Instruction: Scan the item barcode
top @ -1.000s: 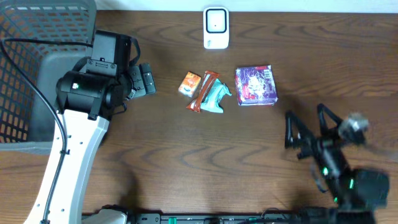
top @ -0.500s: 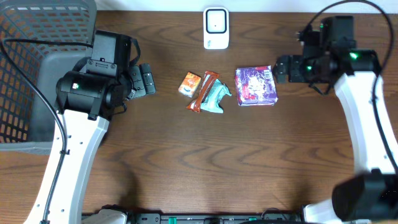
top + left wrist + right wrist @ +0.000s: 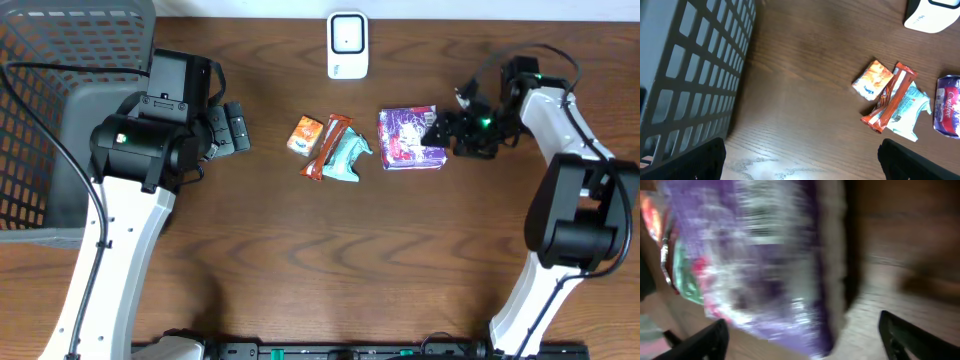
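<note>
Snacks lie in the middle of the brown table in the view from above: a small orange packet, a red bar, a blue-green packet and, to their right, a purple packet. A white scanner stands at the top middle, apart from them. The right gripper is at the purple packet's right edge. The left gripper is left of the snacks, beside a grey basket. In the left wrist view, its two fingers sit far apart in the bottom corners with nothing between them, and the purple packet peeks in at the right edge. The right wrist view is blurry. The purple packet fills its left and middle, and the two fingers sit wide apart in the bottom corners, not squeezing it.
</note>
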Tool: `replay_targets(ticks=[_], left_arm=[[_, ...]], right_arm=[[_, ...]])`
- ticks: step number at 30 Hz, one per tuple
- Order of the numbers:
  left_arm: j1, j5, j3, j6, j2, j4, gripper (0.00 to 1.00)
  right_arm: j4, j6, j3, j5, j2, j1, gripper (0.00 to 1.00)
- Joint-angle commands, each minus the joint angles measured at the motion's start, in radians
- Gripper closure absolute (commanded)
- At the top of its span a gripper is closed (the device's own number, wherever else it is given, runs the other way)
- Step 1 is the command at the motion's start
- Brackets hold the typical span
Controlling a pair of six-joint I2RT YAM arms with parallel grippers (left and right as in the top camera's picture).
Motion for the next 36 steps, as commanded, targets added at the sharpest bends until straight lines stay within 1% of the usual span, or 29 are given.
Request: replay_targets(ticks=[1, 6, 7, 8, 10, 11, 12, 15, 17, 19, 20, 22, 24, 25, 27, 29, 31, 36], left_arm=[[0.001, -0.008, 0.014, -0.005, 0.0, -0.005, 0.02], [0.001, -0.008, 0.014, -0.005, 0.0, -0.005, 0.02], [0.001, -0.008, 0.014, -0.005, 0.0, -0.004, 0.02], [0.001, -0.008, 0.014, -0.005, 0.0, -0.004, 0.02], [0.001, -0.008, 0.014, -0.005, 0.0, -0.004, 0.02], [0.001, -0.008, 0.014, -0.005, 0.0, -0.004, 0.02], [0.001, -0.008, 0.014, -0.005, 0.0, -0.004, 0.02], [0.001, -0.008, 0.014, -0.005, 0.0, -0.005, 0.02], [0.001, -0.008, 0.014, -0.005, 0.0, -0.005, 0.02], [0.001, -0.008, 0.014, -0.005, 0.0, -0.004, 0.02], [0.001, -0.009, 0.014, -0.005, 0.0, -0.004, 0.02], [0.001, -0.008, 0.014, -0.005, 0.0, -0.004, 0.02], [0.001, -0.008, 0.014, -0.005, 0.0, -0.004, 0.02], [0.001, -0.008, 0.014, -0.005, 0.0, -0.004, 0.02], [0.001, -0.008, 0.014, -0.005, 0.0, -0.004, 0.02], [0.001, -0.008, 0.014, -0.005, 0.0, -0.005, 0.02], [0.001, -0.008, 0.014, -0.005, 0.0, -0.004, 0.02], [0.001, -0.008, 0.014, -0.005, 0.0, -0.005, 0.02]], right_arm=[[-0.009, -0.073, 0.016, -0.084, 0.052, -0.023, 0.18], [-0.013, -0.189, 0.015, -0.227, 0.121, -0.008, 0.23], [-0.012, -0.2, 0.015, -0.248, 0.13, -0.002, 0.29], [-0.011, -0.203, 0.015, -0.259, 0.14, 0.005, 0.4], [-0.01, -0.201, 0.015, -0.253, 0.146, 0.01, 0.71], [-0.01, -0.2, 0.015, -0.248, 0.146, 0.01, 0.81], [-0.014, -0.193, 0.019, -0.245, 0.142, 0.006, 0.87], [-0.051, -0.152, 0.059, -0.187, 0.113, -0.014, 0.98], [-0.082, -0.105, 0.103, -0.097, 0.076, -0.025, 0.99], [-0.113, -0.032, 0.156, 0.045, 0.019, -0.026, 0.99], [-0.129, 0.058, 0.196, 0.209, -0.031, -0.017, 0.99], [-0.143, 0.184, 0.233, 0.449, -0.092, 0.002, 0.99], [-0.161, 0.35, 0.249, 0.761, -0.156, 0.032, 0.99], [-0.175, 0.415, 0.248, 0.913, -0.187, 0.051, 0.99], [-0.207, 0.5, 0.248, 1.122, -0.214, 0.084, 0.99], [-0.232, 0.553, 0.245, 1.254, -0.217, 0.116, 0.99], [-0.23, 0.559, 0.228, 1.318, -0.205, 0.146, 0.98], [-0.194, 0.559, 0.164, 1.332, -0.142, 0.226, 0.94]])
